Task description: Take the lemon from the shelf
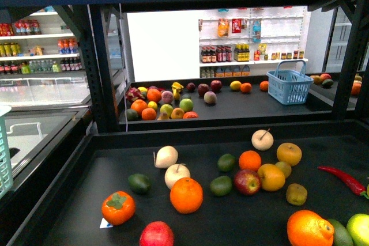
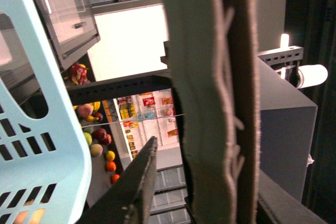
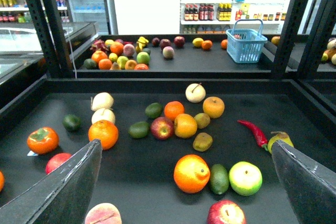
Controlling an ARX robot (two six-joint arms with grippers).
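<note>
Front view: neither hand is in frame. The shelf [image 1: 98, 142] has a near deck with loose fruit: oranges, apples, dark green avocados, a persimmon [image 1: 118, 207] and a red chilli [image 1: 343, 179]. Behind it is a second deck with more fruit and a blue basket [image 1: 290, 83]. The lemon [image 1: 235, 85], bright yellow and roundish, lies on that far deck. It is just beside an orange [image 1: 246, 87] and left of the basket, well apart from the near pile.

Left wrist view: very close and cluttered. A pale blue slotted basket [image 2: 42, 145] fills one side. A wide pale strip with frayed edges [image 2: 220, 103] runs through the middle, with a dark wedge [image 2: 139, 182] next to it. From this I cannot tell whether the left hand [image 2: 170, 182] is spread or pressed together. Small fruit shows far off, too small to name.

Right wrist view: the right hand [image 3: 186, 148] is spread wide and pinches nothing. Its dark fingers [image 3: 68, 187] frame the near deck above a big orange [image 3: 191, 173]. The lemon [image 3: 198, 42] sits on the far deck beside an orange, near the blue basket [image 3: 245, 44].
</note>
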